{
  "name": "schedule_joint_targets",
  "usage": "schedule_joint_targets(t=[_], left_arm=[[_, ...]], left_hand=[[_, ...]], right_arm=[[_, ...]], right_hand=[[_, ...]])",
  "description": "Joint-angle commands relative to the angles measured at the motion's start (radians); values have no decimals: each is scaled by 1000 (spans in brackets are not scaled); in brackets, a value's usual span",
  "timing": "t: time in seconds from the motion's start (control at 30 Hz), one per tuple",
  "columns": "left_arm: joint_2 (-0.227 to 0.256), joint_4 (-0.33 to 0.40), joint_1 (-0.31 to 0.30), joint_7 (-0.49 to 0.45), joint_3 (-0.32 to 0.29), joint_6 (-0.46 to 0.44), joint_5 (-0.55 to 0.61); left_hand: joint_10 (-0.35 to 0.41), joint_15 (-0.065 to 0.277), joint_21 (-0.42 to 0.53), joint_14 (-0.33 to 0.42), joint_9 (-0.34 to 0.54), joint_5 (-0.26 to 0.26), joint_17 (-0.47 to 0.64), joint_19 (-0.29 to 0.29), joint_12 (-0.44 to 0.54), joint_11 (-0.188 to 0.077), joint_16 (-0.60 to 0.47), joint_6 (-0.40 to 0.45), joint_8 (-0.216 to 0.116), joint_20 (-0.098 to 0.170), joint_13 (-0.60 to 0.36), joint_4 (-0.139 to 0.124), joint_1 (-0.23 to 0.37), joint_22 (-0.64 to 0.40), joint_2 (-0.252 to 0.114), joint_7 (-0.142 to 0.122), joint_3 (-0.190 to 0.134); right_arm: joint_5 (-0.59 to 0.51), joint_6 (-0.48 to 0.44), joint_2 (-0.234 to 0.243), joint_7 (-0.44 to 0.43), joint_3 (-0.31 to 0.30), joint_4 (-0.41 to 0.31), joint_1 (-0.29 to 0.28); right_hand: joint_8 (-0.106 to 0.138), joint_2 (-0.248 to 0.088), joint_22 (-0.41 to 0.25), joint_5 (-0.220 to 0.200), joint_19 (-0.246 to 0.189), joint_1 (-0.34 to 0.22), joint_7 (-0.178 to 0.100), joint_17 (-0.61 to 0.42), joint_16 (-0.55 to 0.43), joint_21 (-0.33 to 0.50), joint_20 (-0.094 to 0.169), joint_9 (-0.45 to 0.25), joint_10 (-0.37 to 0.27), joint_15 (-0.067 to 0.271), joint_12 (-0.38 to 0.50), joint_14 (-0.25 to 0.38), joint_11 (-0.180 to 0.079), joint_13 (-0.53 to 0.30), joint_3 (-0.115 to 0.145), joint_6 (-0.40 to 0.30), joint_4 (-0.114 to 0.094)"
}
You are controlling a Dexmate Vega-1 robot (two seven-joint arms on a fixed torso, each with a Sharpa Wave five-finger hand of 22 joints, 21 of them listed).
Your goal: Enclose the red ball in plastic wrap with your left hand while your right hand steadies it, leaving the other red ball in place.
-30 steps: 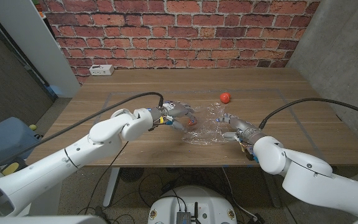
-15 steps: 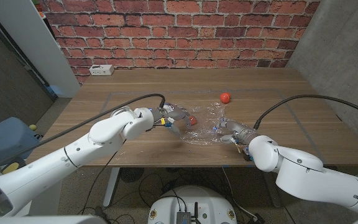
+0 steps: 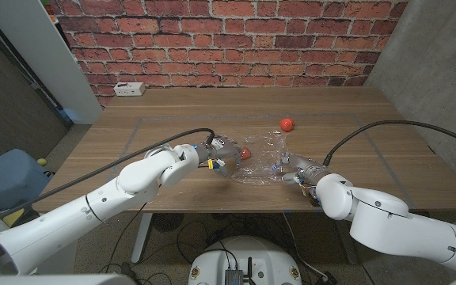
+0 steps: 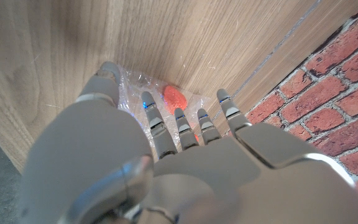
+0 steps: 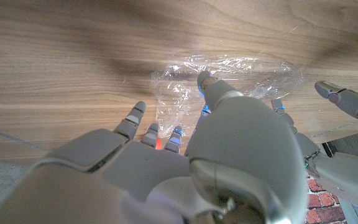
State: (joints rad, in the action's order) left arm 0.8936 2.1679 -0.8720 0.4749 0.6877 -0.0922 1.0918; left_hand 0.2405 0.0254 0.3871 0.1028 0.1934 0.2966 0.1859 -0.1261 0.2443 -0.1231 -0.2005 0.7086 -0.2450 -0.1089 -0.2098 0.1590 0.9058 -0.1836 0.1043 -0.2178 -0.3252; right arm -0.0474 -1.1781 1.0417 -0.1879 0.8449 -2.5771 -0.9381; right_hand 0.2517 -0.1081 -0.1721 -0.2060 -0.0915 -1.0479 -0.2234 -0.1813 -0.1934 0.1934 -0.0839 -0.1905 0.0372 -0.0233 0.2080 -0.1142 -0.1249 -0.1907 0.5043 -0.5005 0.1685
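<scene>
Red ball (image 3: 245,152) sits on the plastic wrap (image 3: 261,158) near the middle of the table (image 3: 165,111), a little toward the near edge. From the head view we place the left hand (image 3: 225,155) at the sheet's left side, touching or just beside the ball, fingers curled toward it; we cannot tell whether they pinch the film. We read this as the left hand gathering wrap over the ball. The right hand (image 3: 295,169) is on the sheet's right side, fingers toward the ball; we judge it anchors the film so it does not slide. The other red ball (image 3: 287,123) lies apart, toward the far edge, off the sheet, untouched.

Left wrist view: the left hand's (image 4: 166,155) fingers (image 4: 157,127) are a little apart and reach over crumpled wrap (image 4: 132,87), with the red ball (image 4: 174,96) just beyond the tips. No pinch is visible here.

Right wrist view: the right hand (image 5: 197,143) has its fingers (image 5: 132,118) slightly spread, the thumb extended onto the wrap (image 5: 229,71), which bunches up from the wood. A red glint shows between the fingertips, likely the ball. Enclosure looks partial to us; the film still lies open over much of the sheet.
</scene>
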Motion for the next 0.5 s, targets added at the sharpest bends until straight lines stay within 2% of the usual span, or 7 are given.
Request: schedule_joint_targets(t=[0.03, 0.27, 0.4, 0.5], left_arm=[[-16, -41, -23, -92, 17, 63, 29], [-25, -64, -26, -131, 28, 82, 53], [-27, -92, -35, -213, 33, 86, 86], [-30, -126, -46, -309, 34, 90, 98]], left_hand=[[15, 6, -3, 14, 4, 11, 0, -15, 6, -3, -10, 36, -12, 2, -1, 2, 20, -4, -3, -1, -4], [17, 9, -3, 14, 2, 11, 0, -19, 6, -5, -8, 29, -4, 4, -1, 4, 30, -4, -2, -3, -4], [56, 32, 0, 44, 0, 10, -1, -44, 17, -11, -15, 55, -3, 15, 0, 3, 53, -4, -12, -1, -5], [109, 59, 5, 86, 1, 2, -1, -77, 32, -16, -24, 116, -13, 27, 0, 1, 81, -4, -25, -1, -4]], right_arm=[[33, 19, 13, -35, -14, -1, -8], [43, 37, 20, -41, -20, 2, -11], [46, 38, 19, -44, -23, 3, -11], [49, 49, 22, -44, -26, 6, -11]], right_hand=[[-4, 9, -3, 7, -9, 3, 3, -2, -9, 10, -2, 0, -4, 4, 2, 6, -1, -1, -8, -12, -3], [-7, 10, -3, 8, -10, 6, 3, -2, -9, 10, -3, 1, -6, 3, 1, 7, -1, -1, -13, -15, -4], [-9, 10, -3, 8, -10, 7, 3, -2, -10, 10, -3, 1, -7, 5, 1, 9, -1, -1, -14, -16, -5], [-10, 10, -4, 9, -12, 8, 3, -2, -10, 10, -2, 1, -10, 5, 2, 11, 0, -1, -16, -18, -6]])
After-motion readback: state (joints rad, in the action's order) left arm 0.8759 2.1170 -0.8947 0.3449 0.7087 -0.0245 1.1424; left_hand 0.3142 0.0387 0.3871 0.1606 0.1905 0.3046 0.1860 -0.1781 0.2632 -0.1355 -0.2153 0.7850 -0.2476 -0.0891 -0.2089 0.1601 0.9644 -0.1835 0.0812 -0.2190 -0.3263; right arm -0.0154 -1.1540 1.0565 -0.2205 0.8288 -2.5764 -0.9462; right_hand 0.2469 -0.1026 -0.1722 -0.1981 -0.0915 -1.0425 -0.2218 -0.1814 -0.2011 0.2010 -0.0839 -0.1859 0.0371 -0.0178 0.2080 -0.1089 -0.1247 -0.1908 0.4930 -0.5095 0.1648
